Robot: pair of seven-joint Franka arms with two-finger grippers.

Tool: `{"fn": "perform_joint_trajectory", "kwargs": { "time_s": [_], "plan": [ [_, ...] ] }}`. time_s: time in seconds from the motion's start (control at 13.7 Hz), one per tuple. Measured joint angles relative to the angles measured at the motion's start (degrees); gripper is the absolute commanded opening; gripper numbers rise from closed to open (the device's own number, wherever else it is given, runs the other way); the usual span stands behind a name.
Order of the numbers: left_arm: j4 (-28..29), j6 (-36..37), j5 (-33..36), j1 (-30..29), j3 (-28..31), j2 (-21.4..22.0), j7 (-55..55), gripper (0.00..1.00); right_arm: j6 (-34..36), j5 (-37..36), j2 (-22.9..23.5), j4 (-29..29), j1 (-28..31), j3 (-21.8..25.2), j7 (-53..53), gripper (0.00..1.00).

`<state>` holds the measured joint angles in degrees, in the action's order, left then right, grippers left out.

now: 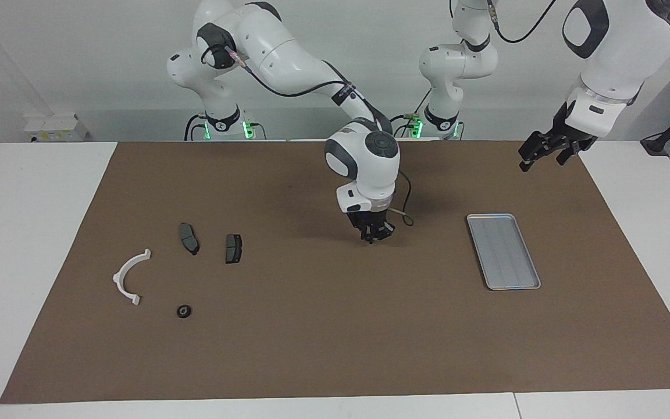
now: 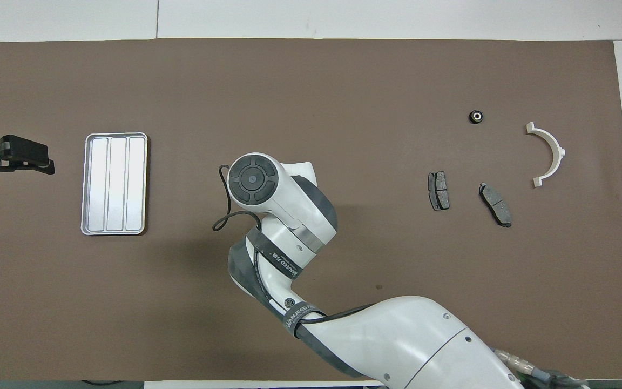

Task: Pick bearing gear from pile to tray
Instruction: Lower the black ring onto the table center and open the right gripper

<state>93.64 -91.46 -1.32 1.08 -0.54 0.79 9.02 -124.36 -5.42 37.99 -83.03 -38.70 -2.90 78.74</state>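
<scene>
While right pincer (image 1: 374, 237) hangs clenched mid-mat, bearing gear (image 1: 183, 311) lies well apart; left pincer (image 1: 544, 152) released.

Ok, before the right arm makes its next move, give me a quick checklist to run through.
1. Tray has no parts in it: ok.
2. Right gripper shut, low over the mat: ok.
3. Part held between its fingertips: cannot tell.
4. Nothing lies between right gripper and tray: ok.
5. Left gripper open, waiting over the mat's edge, off the path: ok.
6. Black round piece moved to tray: not ok.
</scene>
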Motion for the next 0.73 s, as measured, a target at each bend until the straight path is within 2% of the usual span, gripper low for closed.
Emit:
{"fn": "perform_joint_trajectory", "kwargs": {
  "time_s": [0.22,0.29,0.37,0.44,0.73],
  "plan": [
    [0.00,0.00,0.00,0.00,0.00,0.00,0.00,1.00,-3.13,-0.36,-0.13,-2.43,-0.07,-0.02,0.00,0.00],
    [0.00,0.00,0.00,0.00,0.00,0.00,0.00,1.00,-3.21,-0.38,-0.19,-2.57,-0.07,-0.02,0.00,0.28],
    [0.00,0.00,0.00,0.00,0.00,0.00,0.00,1.00,-3.22,-0.38,-0.19,-2.57,-0.07,-0.02,0.00,0.61],
    [0.00,0.00,0.00,0.00,0.00,0.00,0.00,1.00,-3.22,-0.38,-0.19,-2.59,-0.07,-0.02,0.00,1.00],
    [0.00,0.00,0.00,0.00,0.00,0.00,0.00,1.00,0.94,-0.39,-0.35,-1.53,0.07,0.33,0.00,1.00]
  ]
}}
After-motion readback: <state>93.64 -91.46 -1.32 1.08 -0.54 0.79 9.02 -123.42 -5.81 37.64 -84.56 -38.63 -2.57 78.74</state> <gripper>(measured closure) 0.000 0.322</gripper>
